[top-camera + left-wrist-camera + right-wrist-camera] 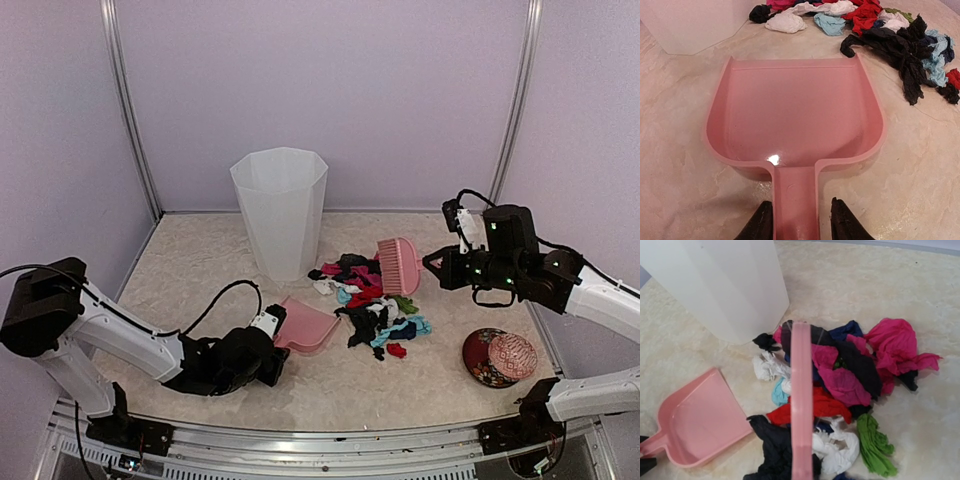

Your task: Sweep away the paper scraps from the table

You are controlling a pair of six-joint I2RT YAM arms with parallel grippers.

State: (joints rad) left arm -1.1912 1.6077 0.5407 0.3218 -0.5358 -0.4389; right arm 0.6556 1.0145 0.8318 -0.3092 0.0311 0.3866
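The paper scraps (370, 300) lie in a loose pile of magenta, black, white, teal, green and red at mid-table (200, 260). My left gripper (268, 348) is low on the table. Its fingers (760, 225) are open around the handle of a pink dustpan (795, 115), which lies flat with its mouth toward the pile (900, 45). My right gripper (432, 262) is shut on a pink brush (398, 265) held over the far side of the pile. In the right wrist view the brush (802, 405) crosses above the scraps (850, 375), and my fingers are hidden.
A tall white bin (280, 210) stands behind the pile, just left of it; it also shows in the right wrist view (725, 285). A round red patterned dish (500, 357) sits at the front right. Lilac walls ring the table, and a metal rail (300, 432) runs along the front.
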